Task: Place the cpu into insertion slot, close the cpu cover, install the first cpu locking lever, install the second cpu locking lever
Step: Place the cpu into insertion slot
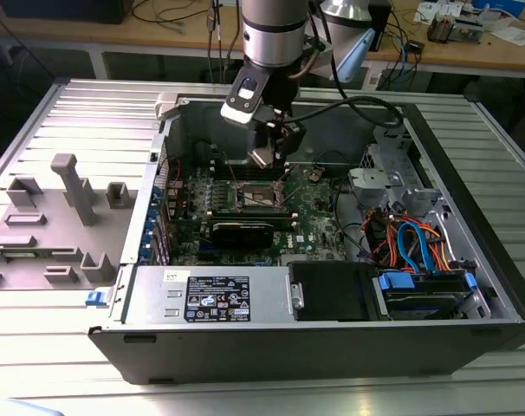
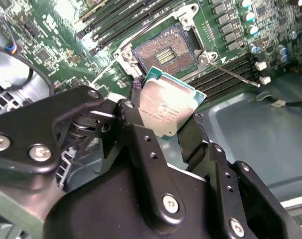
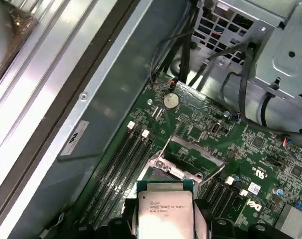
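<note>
Holding the cpu (image 2: pixel 168 107) in the gripper (image 2: pixel 167 108), pinched narrow across 2 opposite edges, metal top toward the cam. Same cpu (image 3: pixel 163 211) at the frame edge in the first wrist view. Hovering w/ it above the board, near the insertion slot (image 2: pixel 167 50) but apart from it, not touching. In the exterior view, gripper (image 1: pixel 275 149) hanging low inside the computer case (image 1: pixel 245 347), over the insertion slot (image 1: pixel 258 192).

Progress, as a judgement: step 1 of 4 under way, 0 finished. No chip in the socket yet, going by the bare dark contact field in the second wrist view. By the same sign, nothing shut over it; can't pick out the cpu cover itself w/ certainty. Looks like 2 thin locking levers (image 2: pixel 233 73) sprung free, sticking out, one on each side of the socket. Left undone: seating, cover, 2 levers.

Surface and room: working inside an open desktop case laid flat on a ribbed metal table (image 1: pixel 496 147). Green motherboard (image 2: pixel 56 45) w/ long memory slots (image 2: pixel 116 20) flanking the socket. Black card (image 1: pixel 249 230) nearer the cam, orange and blue cables (image 1: pixel 410 243) at the exterior view's right. Grey fixture block (image 1: pixel 72 186) on the table at the exterior view's left. Behind, a wooden bench (image 1: pixel 505 52) w/ wires and clutter.
</note>
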`<state>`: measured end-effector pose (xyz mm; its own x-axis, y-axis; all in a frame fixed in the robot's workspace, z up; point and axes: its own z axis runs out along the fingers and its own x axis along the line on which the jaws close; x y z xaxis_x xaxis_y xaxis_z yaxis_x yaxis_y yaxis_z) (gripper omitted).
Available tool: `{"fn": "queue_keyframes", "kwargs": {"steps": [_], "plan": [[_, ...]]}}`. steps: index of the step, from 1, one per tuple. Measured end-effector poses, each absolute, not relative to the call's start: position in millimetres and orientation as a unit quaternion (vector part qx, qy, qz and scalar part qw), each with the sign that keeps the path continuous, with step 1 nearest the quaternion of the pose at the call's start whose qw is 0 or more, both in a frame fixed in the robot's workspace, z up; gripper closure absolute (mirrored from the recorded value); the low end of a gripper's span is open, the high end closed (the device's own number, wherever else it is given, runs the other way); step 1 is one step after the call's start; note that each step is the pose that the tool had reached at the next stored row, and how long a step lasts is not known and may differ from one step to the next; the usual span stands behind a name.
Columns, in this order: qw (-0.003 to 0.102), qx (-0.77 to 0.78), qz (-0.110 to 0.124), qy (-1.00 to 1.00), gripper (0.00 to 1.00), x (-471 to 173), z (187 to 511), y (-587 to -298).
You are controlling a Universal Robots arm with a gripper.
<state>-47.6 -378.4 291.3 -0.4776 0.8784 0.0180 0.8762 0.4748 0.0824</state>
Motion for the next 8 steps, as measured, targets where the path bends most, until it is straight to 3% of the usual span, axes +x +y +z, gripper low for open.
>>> {"fn": "queue_keyframes", "kwargs": {"steps": [8], "plan": [[0.017, 0.584, 0.039, 0.811, 0.46, -47.6, 289.9, -378.3]]}}
